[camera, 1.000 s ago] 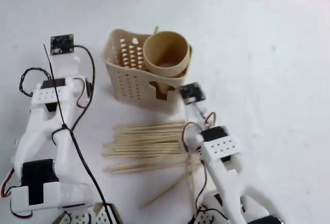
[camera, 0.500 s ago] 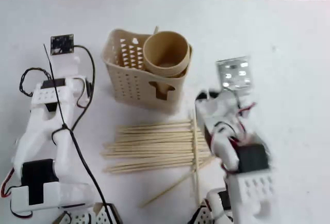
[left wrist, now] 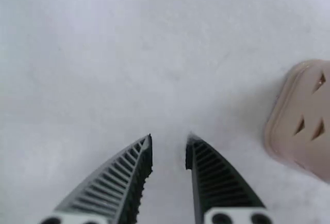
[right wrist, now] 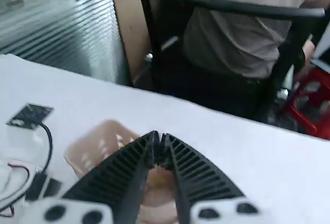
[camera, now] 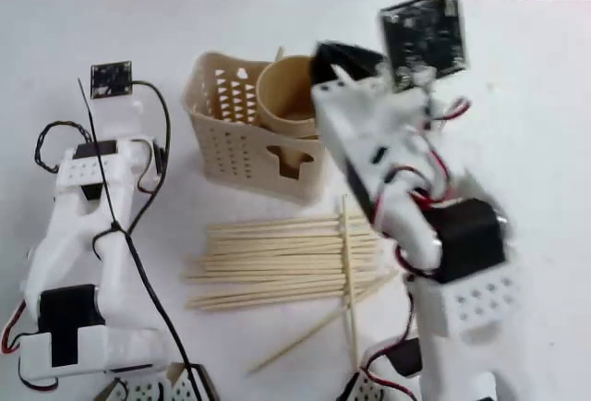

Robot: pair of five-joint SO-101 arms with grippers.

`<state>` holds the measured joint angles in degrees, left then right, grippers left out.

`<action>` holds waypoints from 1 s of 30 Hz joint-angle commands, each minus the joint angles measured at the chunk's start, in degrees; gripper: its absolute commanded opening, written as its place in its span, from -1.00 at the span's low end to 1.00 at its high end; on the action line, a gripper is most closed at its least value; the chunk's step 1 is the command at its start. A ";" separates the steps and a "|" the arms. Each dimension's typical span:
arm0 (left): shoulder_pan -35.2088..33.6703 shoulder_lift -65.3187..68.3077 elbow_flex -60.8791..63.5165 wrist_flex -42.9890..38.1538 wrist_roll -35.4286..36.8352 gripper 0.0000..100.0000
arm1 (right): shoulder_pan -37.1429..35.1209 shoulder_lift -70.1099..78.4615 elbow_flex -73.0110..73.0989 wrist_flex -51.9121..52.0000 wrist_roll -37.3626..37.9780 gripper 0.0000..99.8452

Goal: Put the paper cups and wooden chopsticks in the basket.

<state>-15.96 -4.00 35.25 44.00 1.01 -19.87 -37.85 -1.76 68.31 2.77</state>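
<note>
Table: I see a white table [camera: 517, 96] carrying everything, with both arms on its near side.
Right arm: the white right arm [camera: 434, 235] stands raised, and from above it hides the right end of the basket and part of the cup rim.
Left arm: the white left arm [camera: 74, 225] sits low, left of the basket, with a black cable [camera: 138, 262] trailing over it.
Basket: the beige perforated plastic basket [camera: 235, 156] stands upright behind the chopstick pile.
Chopsticks: a bundle of pale wooden chopsticks [camera: 268, 262] lies on the table just in front of the basket. One loose stick [camera: 349, 276] lies crosswise over its right end and another stick [camera: 300, 338] lies slanted nearer me.
Cup: a tan paper cup [camera: 282, 96] stands inside the basket, at its right side.
Right gripper: the right gripper [right wrist: 160, 140] hangs over the basket, tips pressed together, and I see nothing between them.
Left gripper: the left gripper [left wrist: 168, 141] hangs over bare table near a basket corner, jaws a narrow gap apart and holding nothing.
</note>
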 commanded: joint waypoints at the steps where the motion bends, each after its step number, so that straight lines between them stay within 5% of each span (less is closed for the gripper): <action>1: 0.48 -0.31 0.00 -1.05 0.44 -0.75 | 3.74 1.10 -2.81 23.87 4.31 -0.91; 3: 0.57 -0.31 -0.09 -1.14 0.44 -0.74 | 3.74 1.63 2.90 30.81 8.18 -0.82; 6: 0.40 -0.31 0.00 -1.93 0.44 -0.74 | 4.18 1.54 19.25 27.56 13.54 -0.69; 17: 0.31 -0.31 1.49 -2.90 0.44 -0.74 | 3.74 -1.19 65.58 -10.86 16.18 -0.73; 30: 0.31 -0.31 1.49 -3.25 0.44 -0.75 | -1.36 10.15 62.77 -16.13 9.23 -0.73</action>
<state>-15.96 -4.00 37.19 41.54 1.01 -20.75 -28.09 63.21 52.92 12.97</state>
